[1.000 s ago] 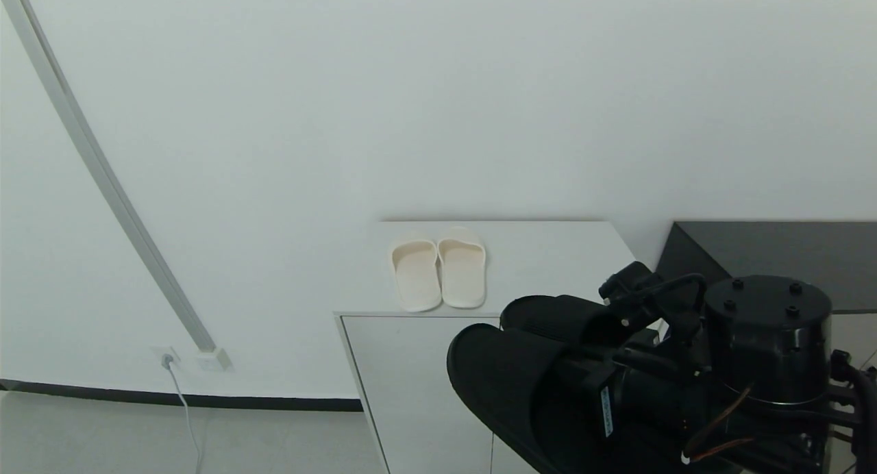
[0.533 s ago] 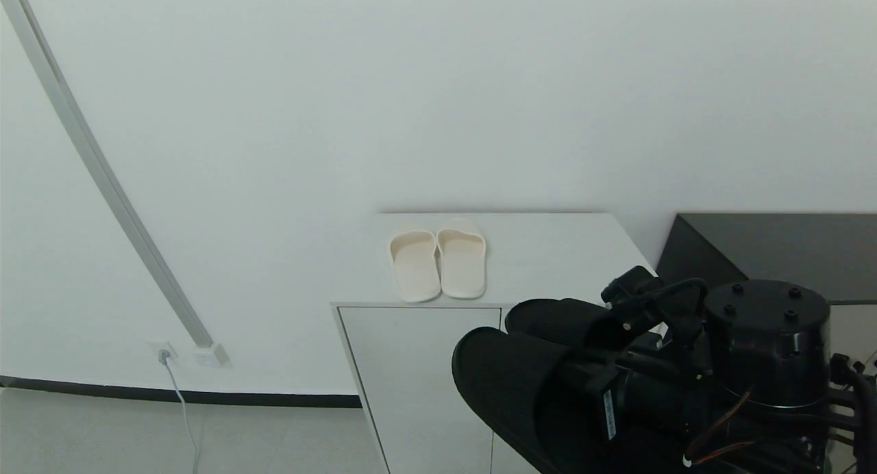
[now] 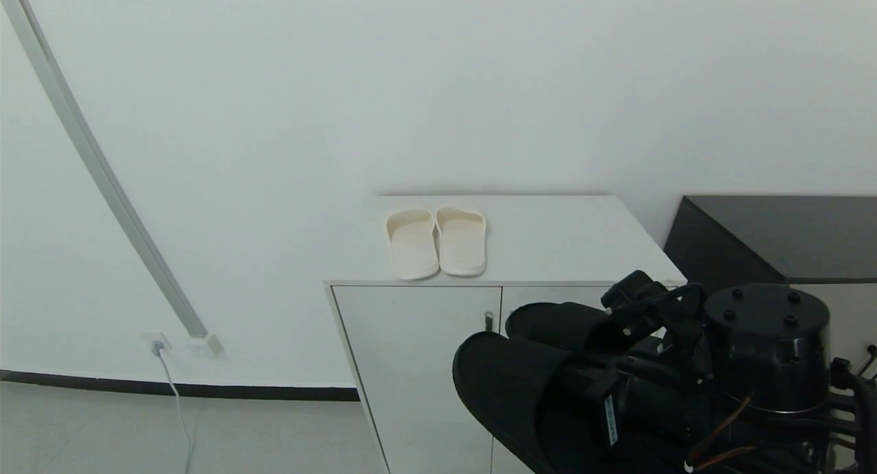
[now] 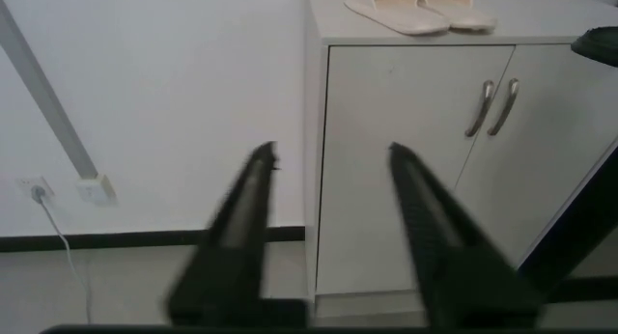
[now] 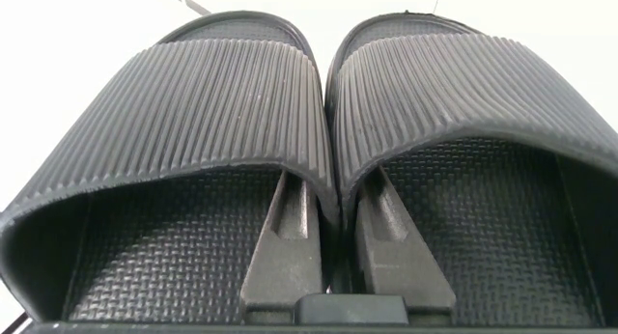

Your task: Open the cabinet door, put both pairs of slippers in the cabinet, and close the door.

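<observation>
Head view shifted as a whole over the last second: a camera move, not a move of the things. You then saw more of the cabinet (image 3: 411, 364) front than before. Its top edge sat higher in the picture, and one of the handles (image 3: 488, 321) had come into sight. White slippers (image 3: 436, 242) kept their place on the cabinet top, side by side, near its left front edge. Black slippers (image 3: 521, 385) held the same spot against the right arm throughout.

Right gripper (image 5: 336, 239): clamped on the black slippers. You could see one of its fingers (image 5: 285, 247) inside each slipper, under the ribbed straps, pinching the two adjoining inner sides together. The pair hung at the near right, in front of the cabinet's right half and not touching it, rounded ends away from the wrist.

Left gripper (image 4: 330, 158): fingers partly open, nothing between them. It faced the cabinet's left side from well apart.

Doors (image 4: 415, 160): both shut, handles side by side at the middle seam.
</observation>
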### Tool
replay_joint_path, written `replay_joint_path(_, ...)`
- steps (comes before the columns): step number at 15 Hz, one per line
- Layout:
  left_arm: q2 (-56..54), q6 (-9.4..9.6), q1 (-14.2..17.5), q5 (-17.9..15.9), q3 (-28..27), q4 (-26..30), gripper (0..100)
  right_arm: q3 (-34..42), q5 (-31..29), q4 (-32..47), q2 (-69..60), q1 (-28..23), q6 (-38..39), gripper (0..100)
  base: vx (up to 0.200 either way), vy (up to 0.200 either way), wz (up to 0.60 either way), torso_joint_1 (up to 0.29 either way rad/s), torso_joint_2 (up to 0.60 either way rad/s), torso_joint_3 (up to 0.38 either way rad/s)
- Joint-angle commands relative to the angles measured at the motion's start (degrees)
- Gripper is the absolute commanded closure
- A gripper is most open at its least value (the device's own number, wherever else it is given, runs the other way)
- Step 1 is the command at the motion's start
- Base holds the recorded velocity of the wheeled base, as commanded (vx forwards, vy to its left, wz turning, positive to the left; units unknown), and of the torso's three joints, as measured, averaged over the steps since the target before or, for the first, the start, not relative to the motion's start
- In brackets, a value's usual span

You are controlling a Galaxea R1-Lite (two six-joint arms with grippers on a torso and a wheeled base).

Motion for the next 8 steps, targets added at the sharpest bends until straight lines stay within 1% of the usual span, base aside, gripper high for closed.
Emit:
replay_joint_path(1, 0.0, 0.0, 0.01, 0.01, 0.01, -0.01, 0, 0.03, -0.02, -0.03, 0.02, 0.09, -0.01, 100, 0.0, 0.0, 0.0, -0.217, 0.51, 0.295)
replay_joint_path(8, 0.09, 0.0, 0.01, 0.01, 0.01, -0.01, 0, 0.64, 0.07, -0.21, 0.02, 0.18, -1.5, 100, 0.0, 0.0, 0.0, -0.224, 0.54, 0.316)
